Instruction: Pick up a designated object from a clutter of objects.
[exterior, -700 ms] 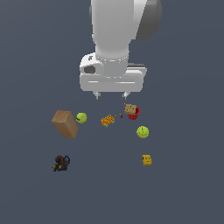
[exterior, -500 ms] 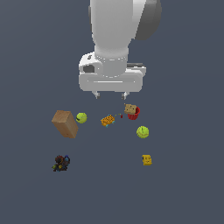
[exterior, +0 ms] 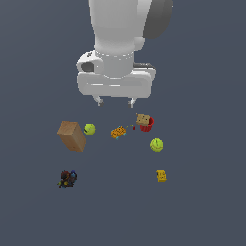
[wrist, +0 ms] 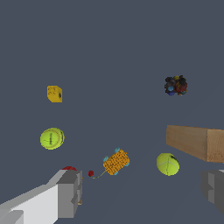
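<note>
While the pincer [exterior: 115,102] is held high with its fingers apart and nothing between them, the approach step is judged in hand. The dark lump [exterior: 67,178] is seen well apart from it, beyond the brown box [exterior: 71,136]; travel there, then descent, is called for.

Box [exterior: 72,136]: showing matt, wood-like brown faces.
Balls [exterior: 156,144]: looking fuzzy, felt-like.
Lump [exterior: 67,178]: appearing rough, knobbly, dark.
Gripper [exterior: 115,101]: showing smooth, pale plastic.
Floor [exterior: 202,202]: reading flat, matt grey.
</note>
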`<state>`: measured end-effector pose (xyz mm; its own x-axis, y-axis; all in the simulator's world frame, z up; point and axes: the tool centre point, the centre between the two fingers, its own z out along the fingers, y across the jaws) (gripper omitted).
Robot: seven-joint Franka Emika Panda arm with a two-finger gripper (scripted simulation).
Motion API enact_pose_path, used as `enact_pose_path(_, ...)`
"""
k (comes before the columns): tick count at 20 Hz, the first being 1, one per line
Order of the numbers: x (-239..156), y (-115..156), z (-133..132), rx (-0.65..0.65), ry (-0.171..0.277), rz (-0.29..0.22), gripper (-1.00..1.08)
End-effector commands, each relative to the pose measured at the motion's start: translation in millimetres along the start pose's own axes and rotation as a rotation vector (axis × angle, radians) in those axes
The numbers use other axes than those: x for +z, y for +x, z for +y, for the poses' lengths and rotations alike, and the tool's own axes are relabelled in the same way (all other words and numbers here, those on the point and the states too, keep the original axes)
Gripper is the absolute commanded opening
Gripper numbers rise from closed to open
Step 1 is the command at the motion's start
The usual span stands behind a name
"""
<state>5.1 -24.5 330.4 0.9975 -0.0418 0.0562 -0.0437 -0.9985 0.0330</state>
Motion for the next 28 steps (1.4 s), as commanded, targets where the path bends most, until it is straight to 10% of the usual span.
enact_pose_path(1,1.1,1.7,1.2,0.01,0.001,0.0,1.0)
enact_pose_path(28,109.2,101.9,96.8,0.762,0.039,-0.05,1.0)
